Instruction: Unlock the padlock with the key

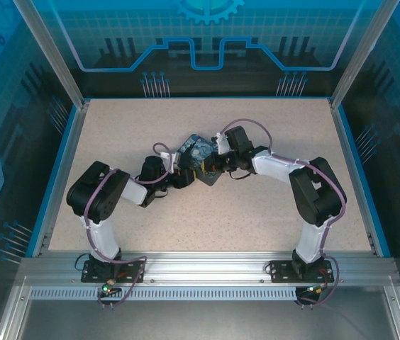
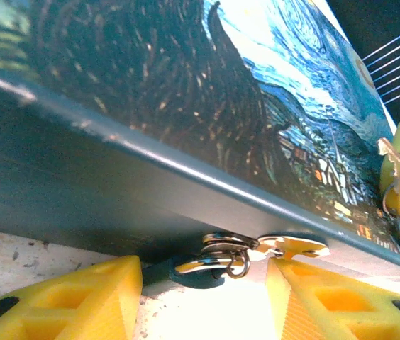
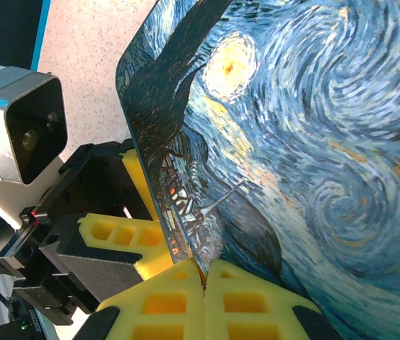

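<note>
Padlock (image 2: 198, 273) sits between the fingers of my left claw (image 2: 203, 263), just under the painted tin's (image 2: 186, 106) edge.
Left fingers stand apart either side of it, on the table (image 2: 1, 255); I cannot tell if they pinch. My right claw (image 3: 204, 280) is clenched at the tin's corner.

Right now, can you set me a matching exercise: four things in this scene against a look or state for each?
Things:
1. left gripper
2. right gripper
3. tin
4. table

Look or state:
A. speckled beige
B. fingers pressed together
C. blue and yellow painted swirls
D. fingers apart

Pairs: 1-D, 2-B, 3-C, 4-A
</note>
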